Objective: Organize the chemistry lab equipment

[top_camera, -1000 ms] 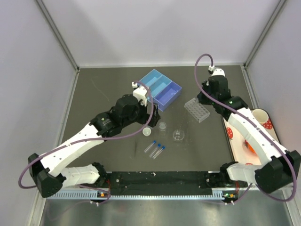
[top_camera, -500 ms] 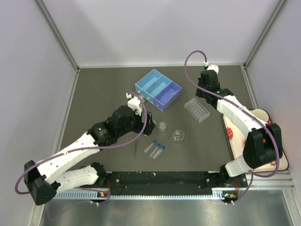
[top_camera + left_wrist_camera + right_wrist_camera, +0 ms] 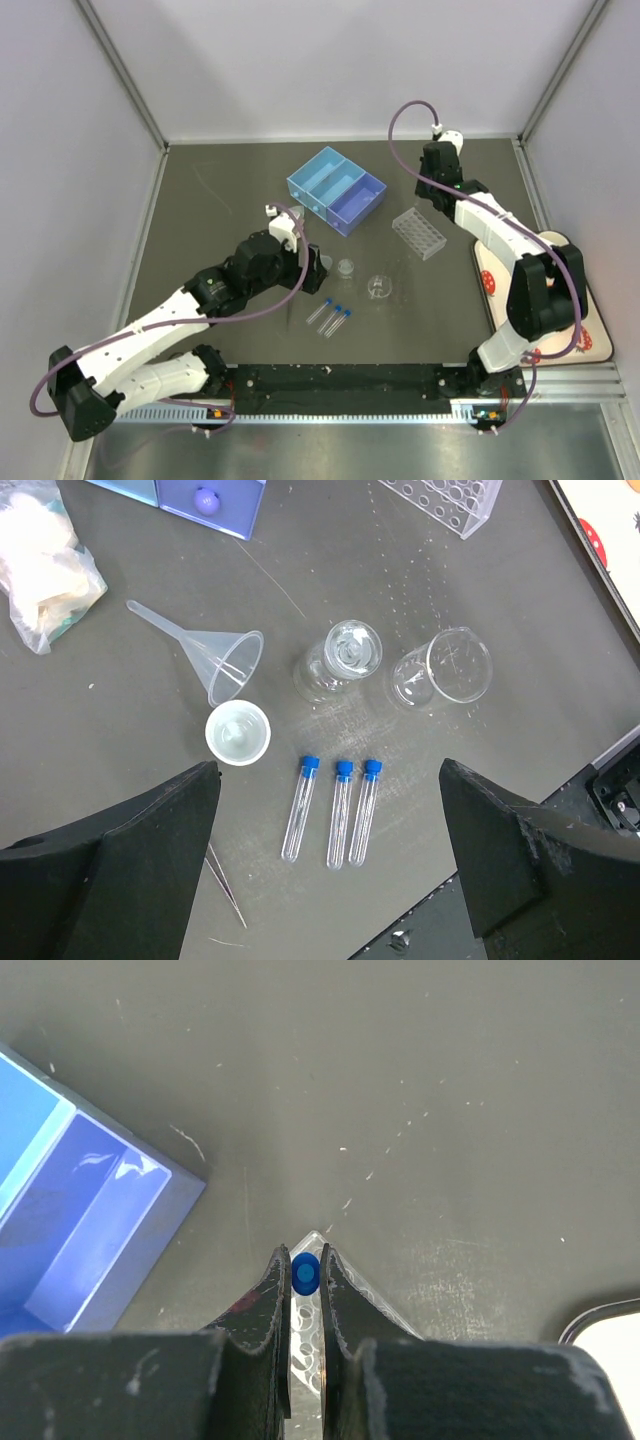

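My right gripper (image 3: 305, 1258) is clenched on 1 blue-capped test tube (image 3: 305, 1274) above the clear rack (image 3: 375, 1305). My left gripper (image 3: 328, 772) hangs spread wide over 3 more tubes (image 3: 338, 825).

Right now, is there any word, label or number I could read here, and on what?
None can be read.
The test tubes, funnel, rack and blue box carry no print.
The tray shows only red pictures, no letters I can make out.
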Tool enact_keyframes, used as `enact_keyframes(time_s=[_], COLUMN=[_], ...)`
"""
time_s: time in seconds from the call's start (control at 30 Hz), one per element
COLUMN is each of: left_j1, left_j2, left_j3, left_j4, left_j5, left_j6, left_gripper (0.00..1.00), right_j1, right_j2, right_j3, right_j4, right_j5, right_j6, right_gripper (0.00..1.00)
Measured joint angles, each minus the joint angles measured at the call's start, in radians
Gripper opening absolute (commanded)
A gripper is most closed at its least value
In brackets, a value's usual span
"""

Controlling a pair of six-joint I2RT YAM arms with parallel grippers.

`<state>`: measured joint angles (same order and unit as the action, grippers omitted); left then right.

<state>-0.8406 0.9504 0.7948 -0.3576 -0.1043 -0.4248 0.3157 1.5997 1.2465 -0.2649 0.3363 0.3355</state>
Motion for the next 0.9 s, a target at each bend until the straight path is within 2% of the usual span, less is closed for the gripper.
enact_keyframes(time_s=[0.9], left_j1=[-0.005], left_j2=[-0.06], left_j3=[-0.027], left_j4=[0.022], left_j5=[0.01], left_j6=[0.0], left_gripper=[0.95], right_j1=[0.0], right_j2=[0.079], right_j3=[-0.017], right_j4=[0.053], right_j5=[0.026], right_j6=[-0.021], right_gripper=[0.0])
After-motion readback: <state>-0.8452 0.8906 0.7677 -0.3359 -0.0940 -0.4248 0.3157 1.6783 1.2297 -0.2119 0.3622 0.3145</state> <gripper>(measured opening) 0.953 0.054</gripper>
